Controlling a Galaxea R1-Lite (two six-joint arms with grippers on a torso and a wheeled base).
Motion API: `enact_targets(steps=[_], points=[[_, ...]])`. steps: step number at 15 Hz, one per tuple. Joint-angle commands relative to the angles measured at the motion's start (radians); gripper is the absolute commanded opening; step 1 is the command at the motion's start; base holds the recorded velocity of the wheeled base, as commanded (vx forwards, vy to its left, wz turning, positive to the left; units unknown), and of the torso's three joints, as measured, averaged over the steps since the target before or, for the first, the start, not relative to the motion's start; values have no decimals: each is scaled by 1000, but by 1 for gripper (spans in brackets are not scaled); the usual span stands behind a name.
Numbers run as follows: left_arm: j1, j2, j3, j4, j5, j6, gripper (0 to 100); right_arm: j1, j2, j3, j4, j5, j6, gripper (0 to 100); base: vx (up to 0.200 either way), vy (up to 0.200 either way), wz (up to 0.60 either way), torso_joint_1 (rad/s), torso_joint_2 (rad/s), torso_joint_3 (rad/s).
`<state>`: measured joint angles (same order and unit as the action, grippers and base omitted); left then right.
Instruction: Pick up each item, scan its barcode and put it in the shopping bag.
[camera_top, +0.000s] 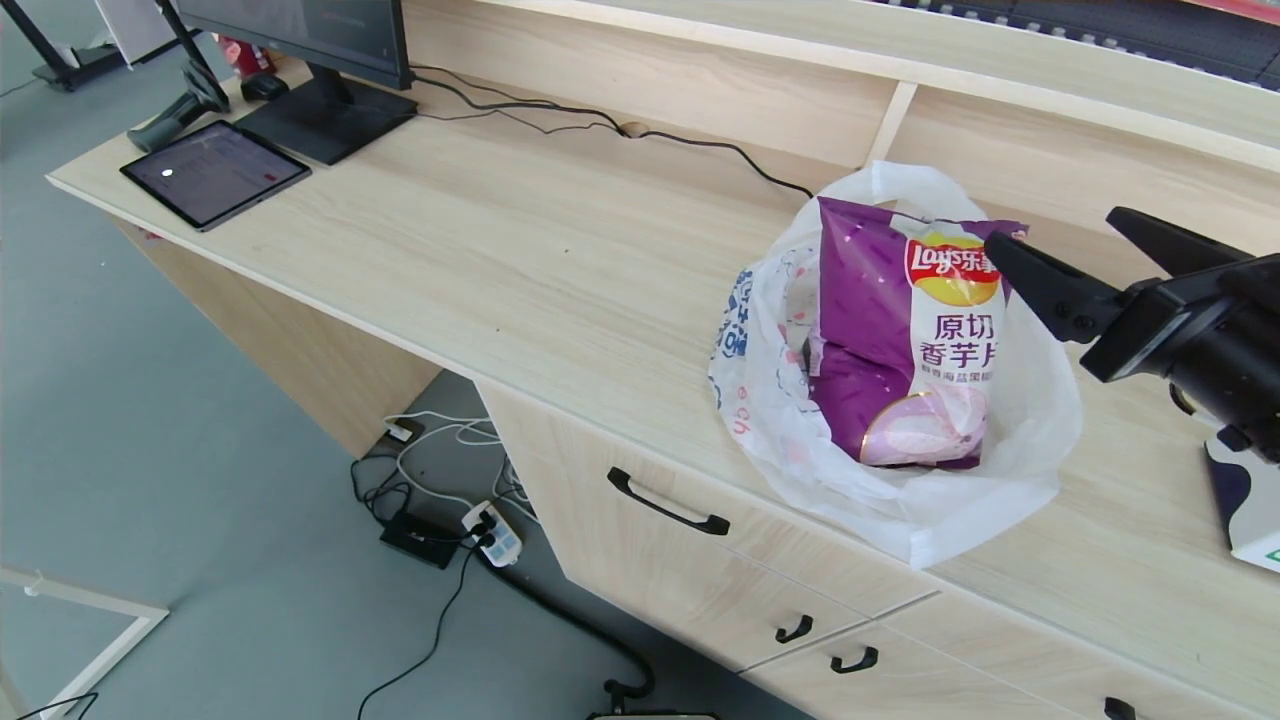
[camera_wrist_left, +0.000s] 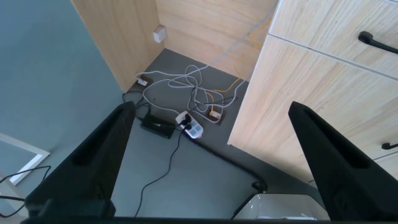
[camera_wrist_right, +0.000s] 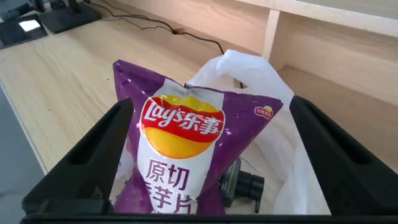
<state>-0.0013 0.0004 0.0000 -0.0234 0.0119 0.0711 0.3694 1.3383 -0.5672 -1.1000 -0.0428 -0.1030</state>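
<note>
Head view: chip bag (camera_top: 905, 350) stands upright inside the shopping bag (camera_top: 960, 520), top seam poking above the bag's rim. The shopping bag sits on the surface (camera_top: 500, 250), near its front edge above the drawers. Right claw (camera_top: 1052, 230) hangs just beside the shopping bag's upper rim, level with the chip bag's top corner, jaws wide apart, nothing held. Right wrist view has the chip bag's printed face centred between the two fingers, and a small dark object (camera_wrist_right: 242, 183) low in the shopping bag behind it; can't tell what it is. Left claw (camera_wrist_left: 211, 109) is also spread and empty, down by the drawer fronts over floor cables, well apart from the shopping bag. Handling, my read: the chip bag is light, air-puffed, slick crinkly film, with brittle contents, so a hard squeeze on the belly would likely crush chips or pop the film out of the grip. Best hold is the flat crimped top seam, or a shallow pinch across the upper body. The shopping bag is thin, limp plastic that won't hold its mouth open, so anything lowered in may snag the rim. Chip bag looks done.
</note>
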Motion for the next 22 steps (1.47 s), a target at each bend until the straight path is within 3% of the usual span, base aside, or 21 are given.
enact_targets(steps=[1,4,6,11,14,17,22], points=[[0,0,0,0,0,-1,100,-4,-41,0,0,-2,-3,100,0,0,0,0,0,0],[0,0,0,-1,0,1,100,-21,-107,-14,15,4,-9,100,0,0,0,0,0,0],[0,0,0,-1,0,1,100,-24,-215,-51,138,7,-7,100,0,0,0,0,0,0],[0,0,0,0,0,3,100,-23,-570,-184,781,7,-18,100,0,0,0,0,0,0],[0,0,0,-1,0,4,100,-21,-812,-106,1065,18,-27,100,0,0,0,0,0,0],[0,0,0,-3,-3,26,100,-21,-1025,-23,1250,60,-30,100,0,0,0,0,0,0],[0,0,0,-3,-3,29,100,-49,-1151,202,1286,44,-44,100,0,0,0,0,0,0]])
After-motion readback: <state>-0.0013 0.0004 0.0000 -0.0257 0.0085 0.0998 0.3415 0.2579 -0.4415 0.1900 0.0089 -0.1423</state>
